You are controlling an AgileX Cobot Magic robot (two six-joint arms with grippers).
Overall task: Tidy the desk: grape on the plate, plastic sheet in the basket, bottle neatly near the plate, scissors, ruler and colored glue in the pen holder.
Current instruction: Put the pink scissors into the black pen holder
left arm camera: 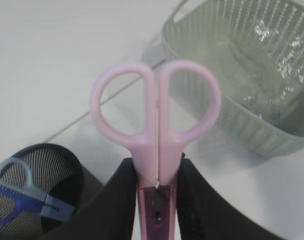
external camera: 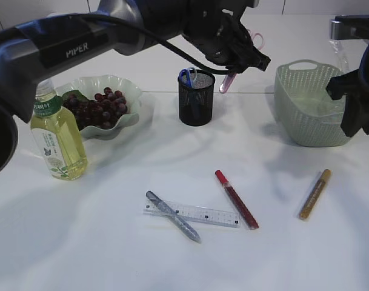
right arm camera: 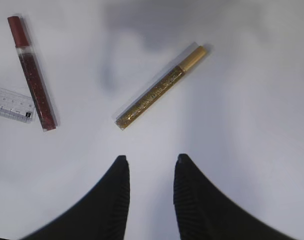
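Left gripper (left arm camera: 156, 200) clamped on pink scissors (left arm camera: 155, 125), handles up, blades down. Pen holder (external camera: 196, 97) just beside at 8 o'clock in the exterior view, blue scissors (left arm camera: 22, 200) already inside. Needs blades vertical over the rim.

Right gripper (right arm camera: 151, 172) parted, holding nothing, above the desk (right arm camera: 251, 125); gold glue (right arm camera: 159, 89) near at 12 o'clock, long axis 2-to-8.

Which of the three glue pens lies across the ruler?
The silver glue pen: it crosses the ruler near its left end. The red one lies by the ruler's right end; the gold one lies apart, further right.
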